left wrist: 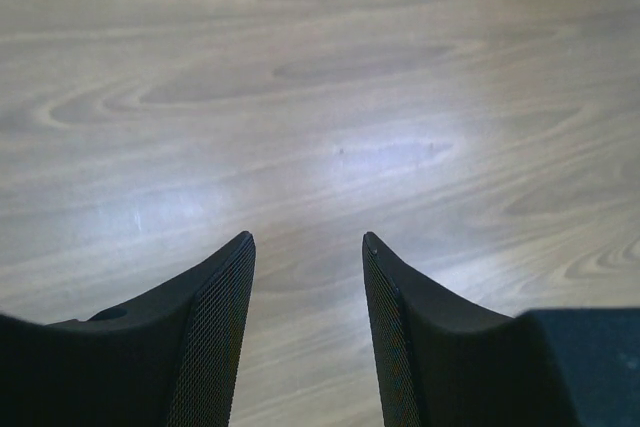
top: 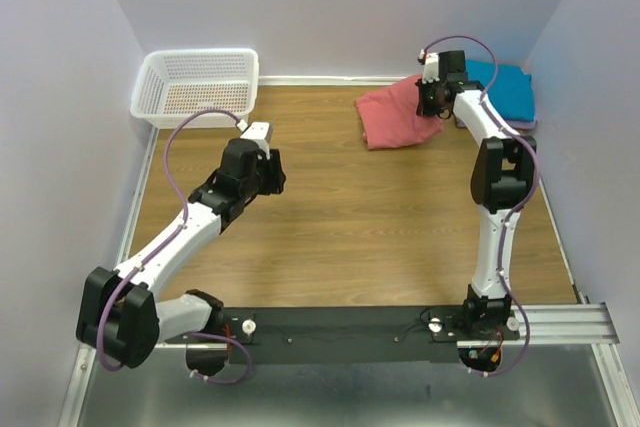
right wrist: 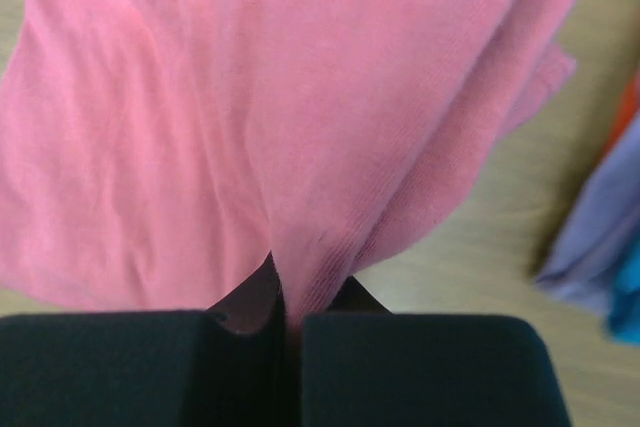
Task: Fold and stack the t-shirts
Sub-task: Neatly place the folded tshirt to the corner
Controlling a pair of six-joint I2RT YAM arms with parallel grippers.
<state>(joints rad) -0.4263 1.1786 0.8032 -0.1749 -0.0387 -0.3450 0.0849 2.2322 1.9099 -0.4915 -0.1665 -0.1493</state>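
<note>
1. The table [top: 350,217] is brown wood. In the top view the two arms reach out over it from the 6 o'clock side.
2. The salmon-pink t-shirt [top: 392,119] lies folded in a rough square, one side lifted off the table, at about 1 o'clock, toward the far side.
3. The right gripper [top: 432,105] is at the 3 o'clock edge of that shirt. Its jaws are clenched on a fold of the pink cloth. The right wrist view shows the cloth pinched tight between the two black tips and fanning out past them.
4. The teal-blue t-shirt [top: 508,87] sits at 2 o'clock, in the far right corner. It looks flat and neat.
5. The pale lavender t-shirt [right wrist: 590,212] shows as a blur at 3 o'clock in the right wrist view, touching the teal one. In the top view only a thin pale edge peeks out along the near side of the teal one.
6. A strip of bare table shows between the pink shirt and the lavender cloth.
7. The left gripper [left wrist: 308,242] is at about 10 o'clock, well apart from all the shirts. Its jaws are released, with bare wood showing through the gap. A corner of pink cloth shows at 1 o'clock in the left wrist view.
8. A white basket [top: 200,53] stands at 11 o'clock, in the far left corner.
</note>
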